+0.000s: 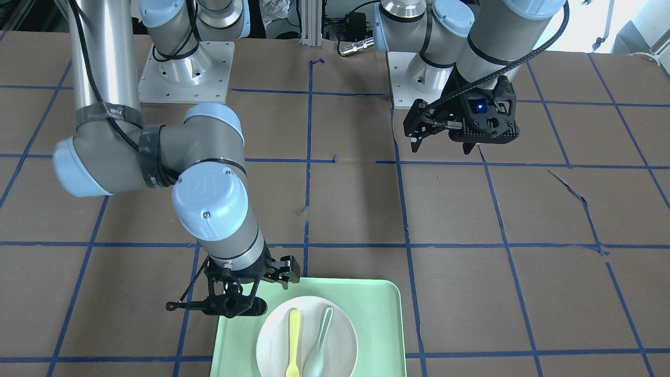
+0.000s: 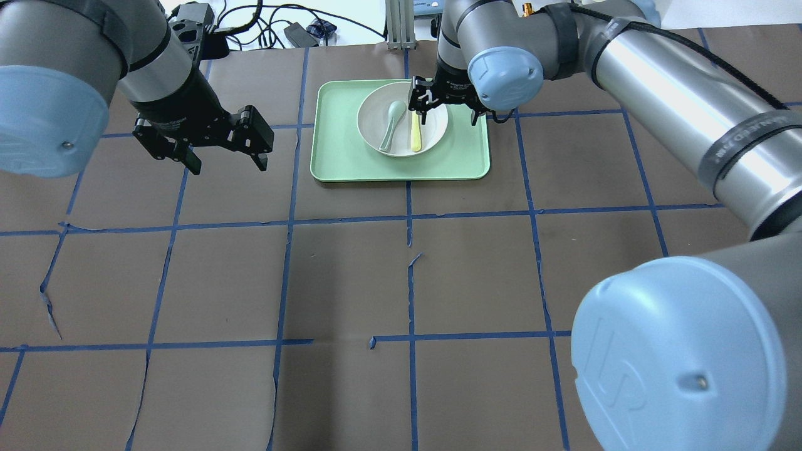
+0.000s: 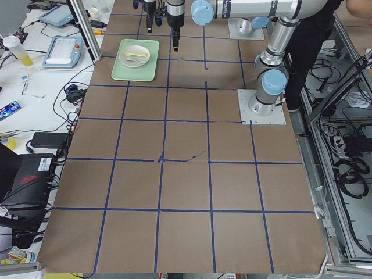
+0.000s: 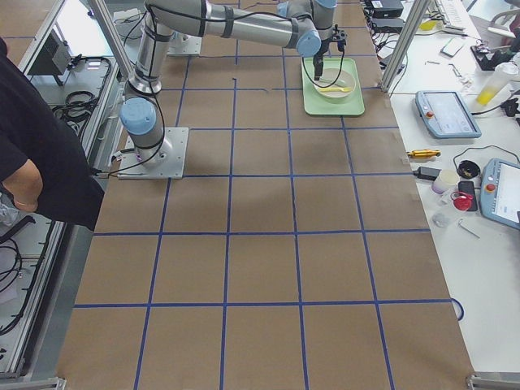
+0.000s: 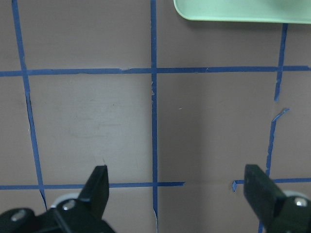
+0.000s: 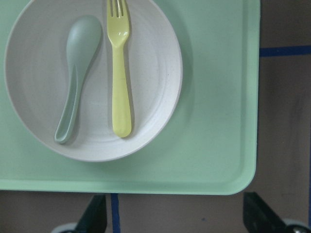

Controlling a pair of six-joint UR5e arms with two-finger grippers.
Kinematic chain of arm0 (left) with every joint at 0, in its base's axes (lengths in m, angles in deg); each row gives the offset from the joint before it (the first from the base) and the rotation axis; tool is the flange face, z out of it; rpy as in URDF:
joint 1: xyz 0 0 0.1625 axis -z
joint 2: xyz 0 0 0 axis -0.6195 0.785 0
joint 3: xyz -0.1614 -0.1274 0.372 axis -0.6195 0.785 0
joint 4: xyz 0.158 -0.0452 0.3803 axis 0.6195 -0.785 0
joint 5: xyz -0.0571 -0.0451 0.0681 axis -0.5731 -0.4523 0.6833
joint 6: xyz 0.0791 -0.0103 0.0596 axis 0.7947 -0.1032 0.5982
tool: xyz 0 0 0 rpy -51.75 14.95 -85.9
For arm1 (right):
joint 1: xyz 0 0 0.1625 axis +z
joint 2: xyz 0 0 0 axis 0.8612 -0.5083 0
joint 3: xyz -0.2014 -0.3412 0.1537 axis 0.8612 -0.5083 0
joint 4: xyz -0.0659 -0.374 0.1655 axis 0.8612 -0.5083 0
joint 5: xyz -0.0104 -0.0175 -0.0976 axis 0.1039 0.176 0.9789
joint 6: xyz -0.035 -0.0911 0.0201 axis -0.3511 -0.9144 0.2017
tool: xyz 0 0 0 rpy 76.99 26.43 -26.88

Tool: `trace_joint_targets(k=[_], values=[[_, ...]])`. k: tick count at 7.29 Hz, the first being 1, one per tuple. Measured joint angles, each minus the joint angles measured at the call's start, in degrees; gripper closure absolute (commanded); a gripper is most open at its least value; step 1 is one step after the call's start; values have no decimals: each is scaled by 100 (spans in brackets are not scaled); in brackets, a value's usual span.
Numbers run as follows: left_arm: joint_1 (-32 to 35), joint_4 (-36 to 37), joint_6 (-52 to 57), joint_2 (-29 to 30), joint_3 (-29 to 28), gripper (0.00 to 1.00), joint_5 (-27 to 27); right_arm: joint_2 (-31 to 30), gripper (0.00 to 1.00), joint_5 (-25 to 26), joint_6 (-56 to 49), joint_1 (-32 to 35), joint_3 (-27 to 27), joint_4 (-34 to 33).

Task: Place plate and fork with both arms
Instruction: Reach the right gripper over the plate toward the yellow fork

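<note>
The off-white plate sits in the pale-green tray at the far middle of the table. The pale-yellow fork lies on the plate, next to a grey-green spoon. My right gripper hovers open and empty above the tray's near right part. In the right wrist view its fingertips frame the tray's near edge, with the plate and fork beyond. My left gripper is open and empty over bare table left of the tray. It also shows in the front view.
The table is covered with brown paper marked by a blue tape grid. The left wrist view shows only the paper and the tray's near corner. Cables and devices lie beyond the far edge.
</note>
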Motion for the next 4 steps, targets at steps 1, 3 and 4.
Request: trace_joint_targets(k=[1, 3, 4], values=[[1, 0, 6, -6, 42, 0, 2, 357, 6, 8, -19, 25, -330, 48], [3, 6, 9, 6, 104, 0, -1, 1034, 6, 17, -8, 87, -1390, 449], [3, 7, 10, 13, 117, 0, 1, 1288, 6, 6, -2, 119, -1797, 605]])
